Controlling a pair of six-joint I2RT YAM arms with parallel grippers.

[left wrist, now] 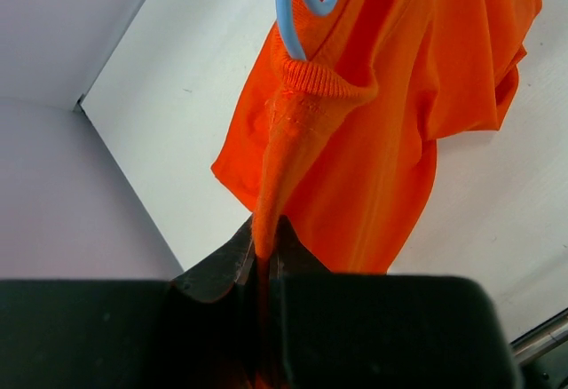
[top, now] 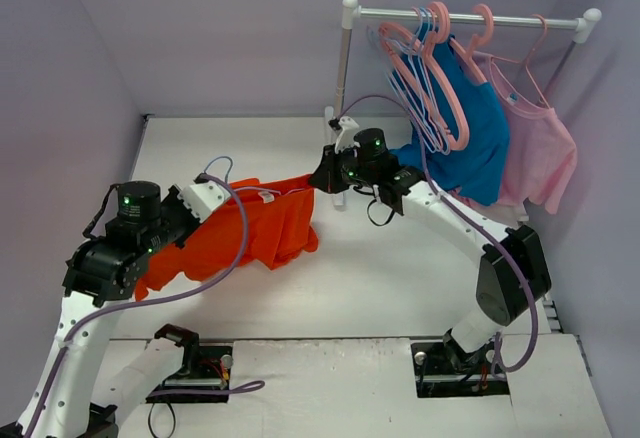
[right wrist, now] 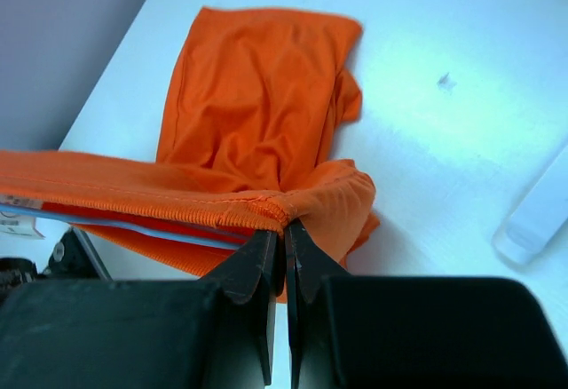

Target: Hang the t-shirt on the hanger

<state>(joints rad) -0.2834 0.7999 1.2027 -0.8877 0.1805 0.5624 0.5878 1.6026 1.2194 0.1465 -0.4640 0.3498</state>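
The orange-red t-shirt (top: 270, 223) is held up above the table, stretched at the neck between both grippers, and its body droops to the table. My left gripper (top: 232, 196) is shut on a pinched fold below the ribbed collar (left wrist: 264, 238). My right gripper (top: 322, 173) is shut on the collar seam (right wrist: 286, 227). The light-blue hanger shows as a curved hook (left wrist: 282, 16) rising from the neck opening in the left wrist view. It shows as a thin blue bar (right wrist: 133, 227) inside the collar in the right wrist view. The rest of the hanger is hidden by cloth.
A white clothes rack (top: 470, 20) stands at the back right with pink hangers (top: 445, 78), thin light-blue hangers (top: 410, 78), a blue shirt (top: 480, 138) and a pale pink top (top: 540, 148). Its left post (top: 343, 98) stands just behind my right gripper. Walls close the left and back.
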